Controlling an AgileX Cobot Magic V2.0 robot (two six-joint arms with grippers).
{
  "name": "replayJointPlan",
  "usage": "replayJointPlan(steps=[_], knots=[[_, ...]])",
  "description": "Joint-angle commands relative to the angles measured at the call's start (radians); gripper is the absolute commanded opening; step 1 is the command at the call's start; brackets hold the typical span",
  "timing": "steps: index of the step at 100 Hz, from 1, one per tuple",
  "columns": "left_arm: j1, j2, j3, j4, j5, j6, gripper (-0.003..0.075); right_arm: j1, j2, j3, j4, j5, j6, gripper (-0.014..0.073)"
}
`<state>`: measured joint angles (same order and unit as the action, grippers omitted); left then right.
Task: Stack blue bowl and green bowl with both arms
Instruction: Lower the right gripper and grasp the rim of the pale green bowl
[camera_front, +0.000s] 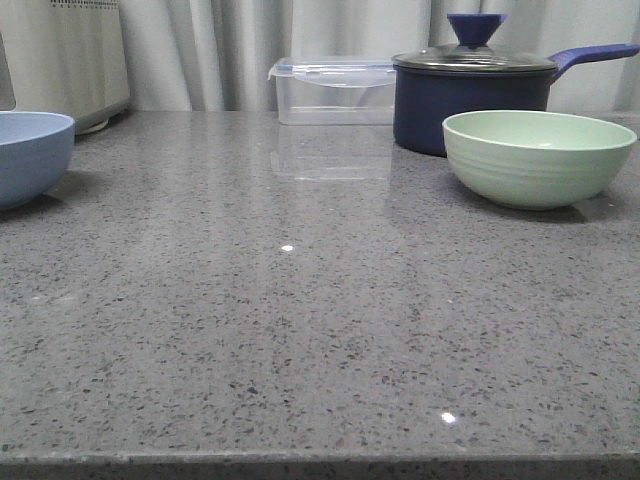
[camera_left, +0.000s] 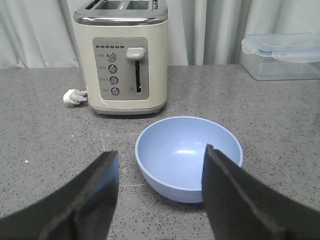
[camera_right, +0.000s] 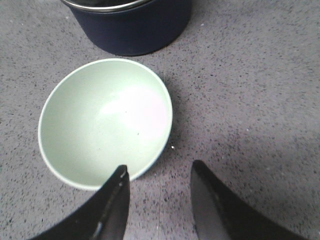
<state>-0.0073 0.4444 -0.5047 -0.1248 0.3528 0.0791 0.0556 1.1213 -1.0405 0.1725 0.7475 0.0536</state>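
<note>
Speckled grey bench (camera_front: 300, 330) carries the blue bowl (camera_front: 30, 155) far left, before my spread, empty left fingers (camera_left: 95, 195), and the green bowl (camera_front: 538, 157) right by the pan (camera_front: 470, 100), under my parted, empty right fingers (camera_right: 112, 205).

Each gripper, left gripper (camera_left: 159, 172) and right gripper (camera_right: 159, 172), shows two broad, matte black fingers tapering to blunt tips.

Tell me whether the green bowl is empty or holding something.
Empty. The right wrist view looks straight into the green bowl and shows only its bare pale inside; it sits upright on the countertop.
</note>
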Motion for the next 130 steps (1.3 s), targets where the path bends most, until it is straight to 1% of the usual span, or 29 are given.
replayJointPlan(steps=[1,26,48,65,87,92,97,109,116,130], knots=[[0.002,0.012,-0.033,-0.013,-0.081,-0.007,0.0364,0.003,0.069,-0.094,0.007,-0.011,-0.010,0.0317],[0.002,0.012,-0.033,-0.013,-0.081,-0.007,0.0364,0.003,0.270,-0.222,0.006,0.068,-0.010,0.0317],[0.002,0.012,-0.033,-0.013,-0.081,-0.007,0.0364,0.003,0.393,-0.265,0.006,0.085,-0.010,0.0317],[0.002,0.012,-0.033,-0.013,-0.081,-0.007,0.0364,0.003,0.443,-0.270,0.006,0.086,-0.010,0.0317],[0.002,0.012,-0.033,-0.013,-0.081,-0.007,0.0364,0.003,0.454,-0.270,0.006,0.076,-0.010,0.0314],[0.002,0.012,-0.033,-0.013,-0.081,-0.007,0.0364,0.003,0.454,-0.270,0.006,0.076,-0.010,0.0290],[0.002,0.012,-0.033,-0.013,-0.081,-0.007,0.0364,0.003,0.454,-0.270,0.006,0.076,-0.010,0.0244],[0.002,0.012,-0.033,-0.013,-0.081,-0.007,0.0364,0.003,0.454,-0.270,0.006,0.073,-0.010,0.0106],[0.002,0.012,-0.033,-0.013,-0.081,-0.007,0.0364,0.003,0.454,-0.270,0.006,0.069,-0.010,0.0043],[0.002,0.012,-0.033,-0.013,-0.081,-0.007,0.0364,0.003,0.454,-0.270,0.006,0.066,-0.010,-0.0046]])
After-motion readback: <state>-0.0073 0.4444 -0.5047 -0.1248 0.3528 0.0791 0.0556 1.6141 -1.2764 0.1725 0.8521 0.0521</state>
